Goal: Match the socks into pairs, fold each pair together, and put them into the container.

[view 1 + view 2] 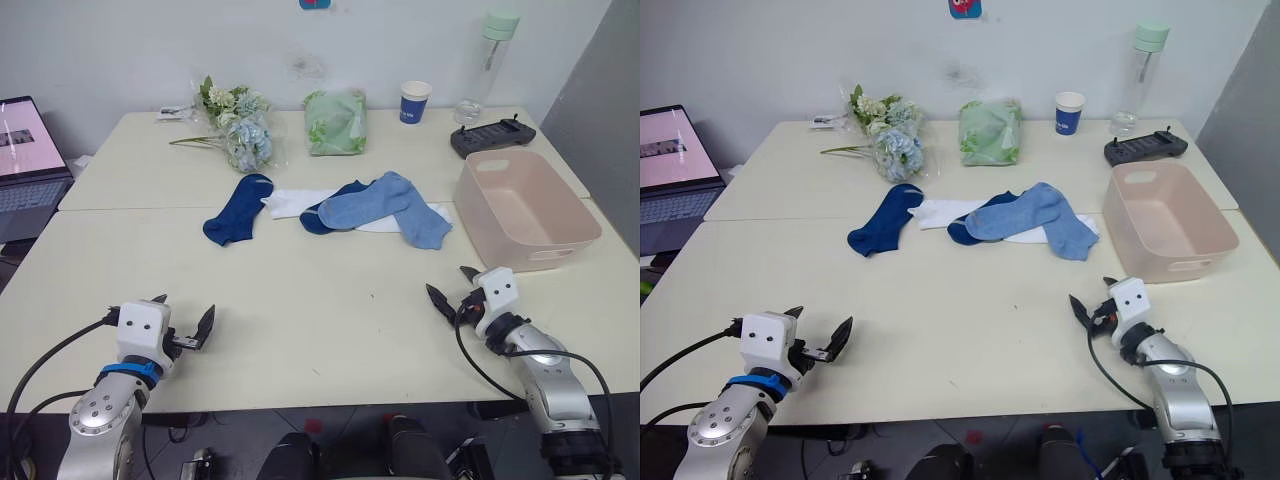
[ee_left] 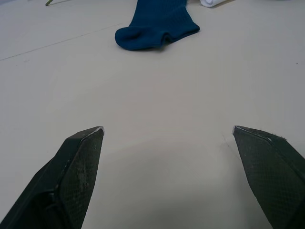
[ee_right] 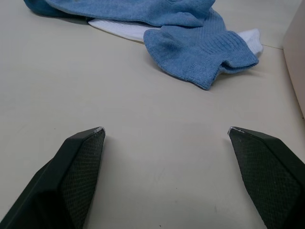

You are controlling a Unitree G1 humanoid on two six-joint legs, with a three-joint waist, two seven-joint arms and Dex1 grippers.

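the table (image 1: 300, 320) holds everything within reach. the pink tub (image 1: 525, 210) sits empty at right of frame, waiting for pairs. the socks (image 1: 375, 207) lie mixed at centre, unsorted, one navy sock (image 1: 238, 208) apart to their left. the left gripper (image 1: 182, 322) and right gripper (image 1: 448, 290) hover at lower frame, jaws spread, holding nothing, likely poised to reach.

Socks in a loose row mid-table: one navy sock (image 1: 237, 209) flat, apart at the left; white sock (image 1: 291, 202) beside it; second navy sock (image 1: 326, 210) under two overlapping light blue socks (image 1: 392, 205); pink container (image 1: 525, 210) upright, empty, just right of them.
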